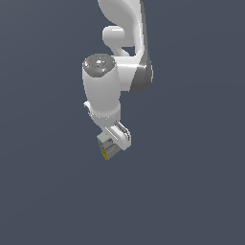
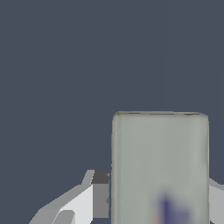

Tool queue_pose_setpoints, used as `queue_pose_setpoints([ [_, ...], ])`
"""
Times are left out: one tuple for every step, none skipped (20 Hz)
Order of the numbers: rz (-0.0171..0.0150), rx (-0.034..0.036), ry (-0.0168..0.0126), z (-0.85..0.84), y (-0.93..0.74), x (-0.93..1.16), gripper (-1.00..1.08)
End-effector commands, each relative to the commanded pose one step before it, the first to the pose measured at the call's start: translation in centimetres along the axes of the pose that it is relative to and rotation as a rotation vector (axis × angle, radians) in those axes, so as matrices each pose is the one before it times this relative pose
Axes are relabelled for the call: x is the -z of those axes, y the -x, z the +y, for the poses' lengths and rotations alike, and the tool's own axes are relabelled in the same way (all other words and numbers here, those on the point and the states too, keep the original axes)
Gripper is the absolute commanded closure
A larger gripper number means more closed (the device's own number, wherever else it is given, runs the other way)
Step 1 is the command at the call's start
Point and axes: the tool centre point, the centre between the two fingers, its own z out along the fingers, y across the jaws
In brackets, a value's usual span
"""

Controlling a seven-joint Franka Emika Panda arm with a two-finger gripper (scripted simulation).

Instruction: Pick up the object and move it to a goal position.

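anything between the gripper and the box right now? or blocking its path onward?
Nothing between them: the gripper is shut on the box, which sits between its fingers. Around it both views show only plain dark background, so no obstacle is visible. No goal marker shows either, so the path to it cannot be judged.

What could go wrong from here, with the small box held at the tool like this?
1. The box sits at the very end of the tool, with a yellow corner poking below, so it could slip out during a fast move.
2. In the wrist view the box fills much of the frame, hiding what lies beyond it.
3. No goal marker shows in either view, so placement accuracy cannot be checked.
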Motion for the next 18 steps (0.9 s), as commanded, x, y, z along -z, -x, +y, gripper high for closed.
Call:
queue_pose_setpoints([
  [0.00107, -0.00002, -0.00107, 0.075, 0.073, 2.042, 1.08],
  [0.00000, 0.00000, 0.00000, 0.039, 0.039, 0.913, 1.08],
  [0.00000, 0.00000, 0.00000, 0.041, 0.040, 0.966, 1.08],
  [-0.00006, -0.00069, -0.00002, 0.075, 0.008, 1.016, 1.08],
  [0.00000, 0.00000, 0.00000, 0.042, 0.040, 1.060, 1.08],
  [0.00000, 0.00000, 0.00000, 0.041, 0.039, 1.088, 1.08],
  [0.00000, 0.00000, 0.00000, 0.039, 0.037, 1.106, 1.08],
  [0.00000, 0.00000, 0.00000, 0.037, 0.035, 1.115, 1.08],
  [0.00000, 0.00000, 0.00000, 0.035, 0.033, 1.120, 1.08],
  [0.00000, 0.00000, 0.00000, 0.031, 0.029, 1.107, 1.08],
  [0.00000, 0.00000, 0.00000, 0.027, 0.025, 1.061, 1.08],
  [0.00000, 0.00000, 0.00000, 0.022, 0.020, 1.004, 1.08],
  [0.00000, 0.00000, 0.00000, 0.017, 0.016, 0.934, 1.08],
  [0.00000, 0.00000, 0.00000, 0.013, 0.011, 0.865, 1.08],
  [0.00000, 0.00000, 0.00000, 0.009, 0.008, 0.797, 1.08],
  [0.00000, 0.00000, 0.00000, 0.005, 0.004, 0.732, 1.08],
  [0.00000, 0.00000, 0.00000, 0.002, 0.001, 0.668, 1.08],
  [0.00000, 0.00000, 0.00000, -0.001, -0.002, 0.606, 1.08],
])
